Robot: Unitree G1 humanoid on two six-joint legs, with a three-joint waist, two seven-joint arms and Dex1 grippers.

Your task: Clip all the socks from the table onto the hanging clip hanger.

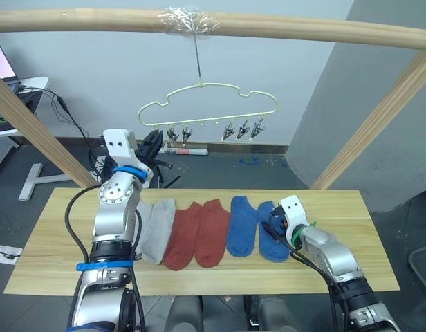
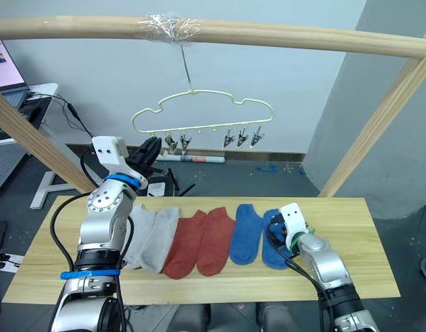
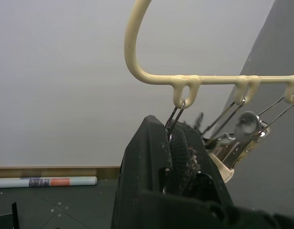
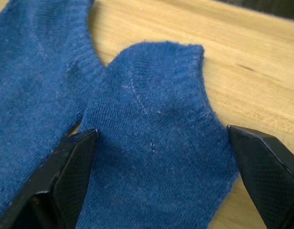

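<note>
Left gripper [image 3: 178, 143] jaws pinch a hanger clip [image 3: 174, 116]; right gripper [image 4: 161, 157] jaws spread over blue sock [image 4: 152, 143].

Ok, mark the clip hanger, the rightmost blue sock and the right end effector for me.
clip hanger [image 1: 206, 86], left eye view, top of the wire outline.
rightmost blue sock [image 4: 156, 143], right wrist view, mid-body.
right end effector [image 4: 161, 157], right wrist view, between its open fingertips.

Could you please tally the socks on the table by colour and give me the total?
Grey socks: 2
Red socks: 2
Blue socks: 2
Total: 6, all lying on the table.
</note>
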